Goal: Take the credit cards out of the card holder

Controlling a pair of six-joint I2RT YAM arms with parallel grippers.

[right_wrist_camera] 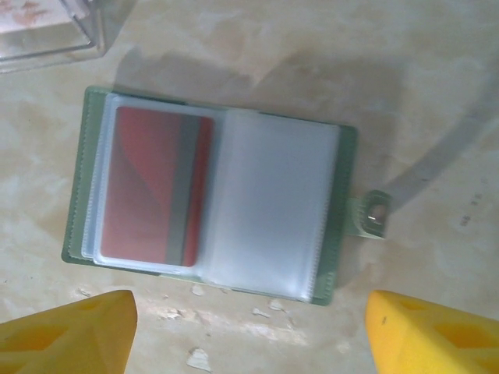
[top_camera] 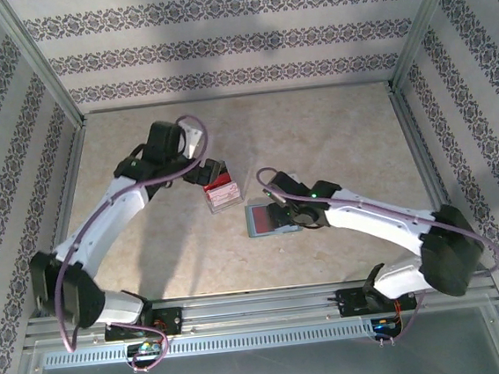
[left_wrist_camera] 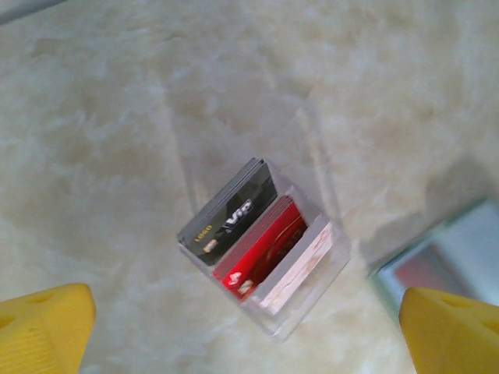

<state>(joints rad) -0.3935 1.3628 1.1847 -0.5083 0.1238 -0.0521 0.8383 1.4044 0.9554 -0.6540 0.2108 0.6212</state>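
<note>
The card holder lies open and flat on the table, pale teal with clear sleeves and a snap tab on its right. A reddish credit card with a grey stripe sits in its left sleeve; the right sleeve looks empty. My right gripper hovers over the holder's near edge, open, its yellow fingertips wide apart and holding nothing. My left gripper is open above a clear plastic tray, where a black card and a red card stand on edge. From above, the holder lies right of the tray.
The tray's corner sits close to the holder's far left corner. A corner of the holder lies just right of the tray in the left wrist view. Small white flecks lie on the marbled tabletop near the holder. Patterned walls and metal rails enclose the table.
</note>
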